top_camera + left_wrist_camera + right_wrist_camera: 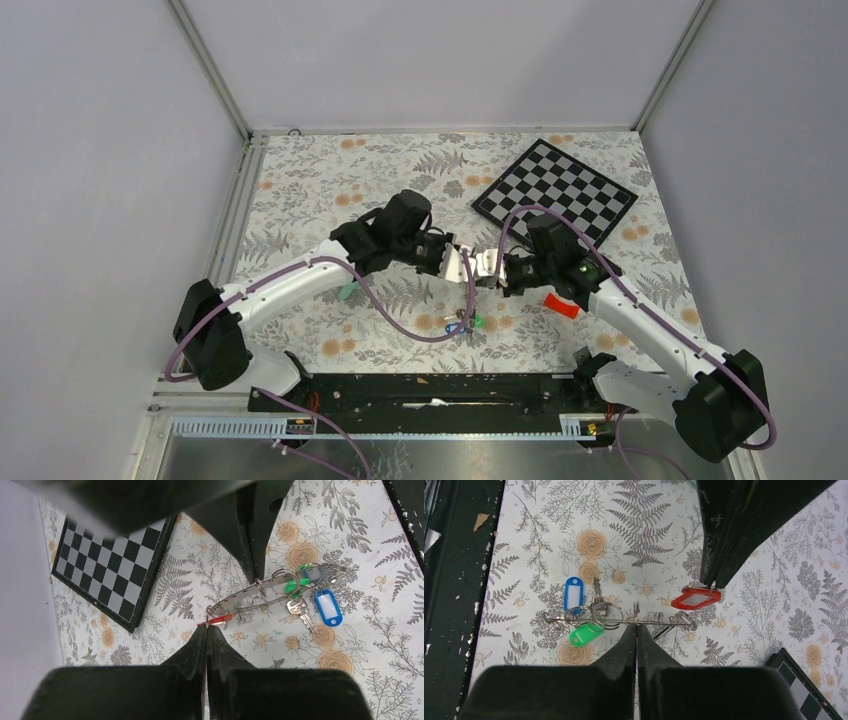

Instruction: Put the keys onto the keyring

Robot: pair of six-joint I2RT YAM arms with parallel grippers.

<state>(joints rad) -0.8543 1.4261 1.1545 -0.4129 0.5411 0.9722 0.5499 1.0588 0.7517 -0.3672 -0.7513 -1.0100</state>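
Both grippers meet above the middle of the table. My right gripper (636, 626) is shut on the thin edge of the keyring (659, 623), a flat grey ring (272, 586) seen edge-on and held off the table. A blue-tagged key (573, 594) and a green-tagged key (585, 634) hang from its far end, with a bare metal key (300, 612) beside them. My left gripper (206, 626) is shut on the small loop of the red-tagged key (695, 598), right at the keyring's other end. From above, the keys (464, 322) dangle low between the arms.
A chessboard (555, 190) lies at the back right of the flowered table. A larger red plastic piece (561, 305) lies by the right arm. A mint-green tube (348, 291) peeks out under the left arm. A black rail (430, 390) runs along the near edge.
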